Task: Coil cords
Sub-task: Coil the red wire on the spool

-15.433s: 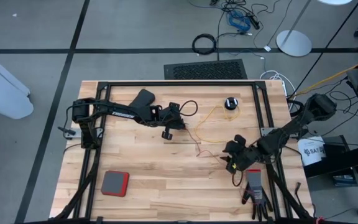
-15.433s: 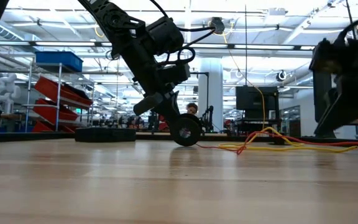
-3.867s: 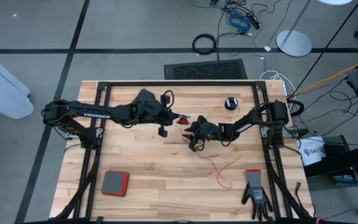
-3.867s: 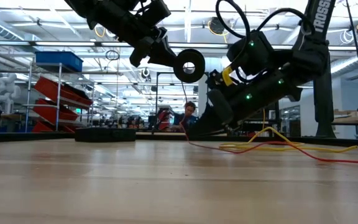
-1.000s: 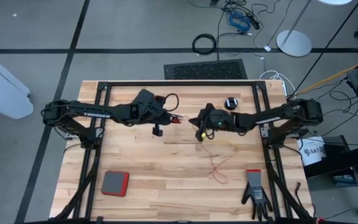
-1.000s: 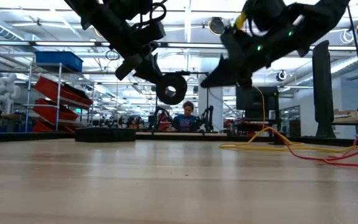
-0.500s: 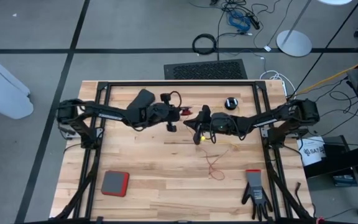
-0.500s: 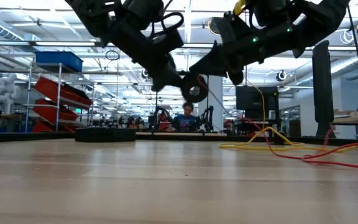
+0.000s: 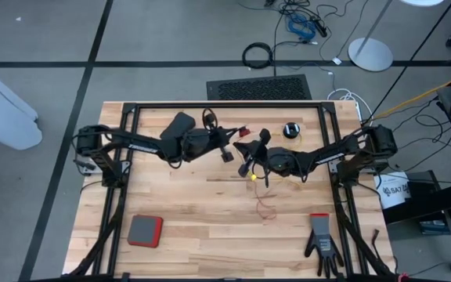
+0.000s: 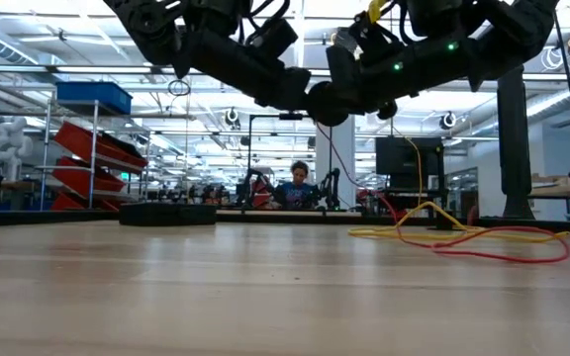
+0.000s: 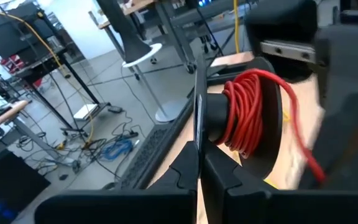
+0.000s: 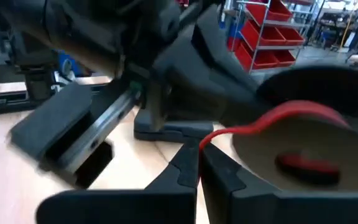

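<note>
High view showed a grey-and-red pad (image 9: 144, 231) resting on the wooden table (image 9: 186, 211) toward seven o'clock. Reaching in from nine o'clock, the left gripper (image 9: 227, 151) hung above the table near its middle, slightly toward twelve; its fingers (image 11: 219, 177) were pinched together on the thin rim of a black reel (image 11: 253, 124), whose hub carried several turns of the reddish-orange cord (image 11: 248, 112). Just beside it, coming from three o'clock, the right gripper (image 9: 248, 160) was clamped tight on that same cord (image 12: 272, 121), a short way out from the reel. Below the grippers, toward six o'clock, the loose end of the red cord (image 9: 266, 205) lay curled on the boards. A second black reel (image 9: 290, 130) sat toward one o'clock, and the yellow cord (image 10: 414, 229) lay slack on the table, tangled with the red one as the low view saw it. A black glove (image 9: 322, 239) lay near five o'clock. Far behind the table, a person (image 10: 296, 188) sat in the room.
</note>
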Available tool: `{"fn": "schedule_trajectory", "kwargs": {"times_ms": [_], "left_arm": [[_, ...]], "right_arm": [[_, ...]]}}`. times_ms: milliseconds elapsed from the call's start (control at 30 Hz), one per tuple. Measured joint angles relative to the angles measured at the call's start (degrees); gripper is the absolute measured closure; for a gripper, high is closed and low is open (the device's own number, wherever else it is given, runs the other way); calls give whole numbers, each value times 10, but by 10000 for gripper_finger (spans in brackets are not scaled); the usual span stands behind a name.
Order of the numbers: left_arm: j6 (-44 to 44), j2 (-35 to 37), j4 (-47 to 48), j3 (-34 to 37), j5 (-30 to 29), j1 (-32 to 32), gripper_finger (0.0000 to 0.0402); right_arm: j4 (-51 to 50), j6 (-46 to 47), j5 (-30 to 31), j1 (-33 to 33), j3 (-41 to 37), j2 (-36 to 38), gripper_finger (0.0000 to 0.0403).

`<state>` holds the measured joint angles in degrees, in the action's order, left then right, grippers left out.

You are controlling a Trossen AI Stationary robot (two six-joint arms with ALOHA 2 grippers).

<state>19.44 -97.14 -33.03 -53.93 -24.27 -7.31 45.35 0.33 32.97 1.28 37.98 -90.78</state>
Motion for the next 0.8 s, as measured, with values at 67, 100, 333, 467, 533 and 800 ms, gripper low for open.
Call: {"fn": "schedule_trajectory", "kwargs": {"times_ms": [67, 100, 333, 467, 533, 800], "left_arm": [[-8, -11, -18, 0, 0, 4, 398], [-12, -16, -29, 0, 0, 5, 398], [-26, -61, -70, -15, -5, 18, 398], [-27, -68, -76, -18, -13, 23, 398], [-36, -66, -79, -18, -12, 23, 398], [-38, -62, -86, -19, -11, 21, 398]], "right_arm": [[9, -5, -2, 0, 0, 0, 403], [10, -5, -2, 0, 0, 0, 403], [1, -6, 3, 0, 0, 0, 403], [-35, 3, 23, 0, 0, 0, 403], [-44, 5, 33, 4, 0, 0, 403], [-37, -30, 62, 17, 0, -1, 403]]}}
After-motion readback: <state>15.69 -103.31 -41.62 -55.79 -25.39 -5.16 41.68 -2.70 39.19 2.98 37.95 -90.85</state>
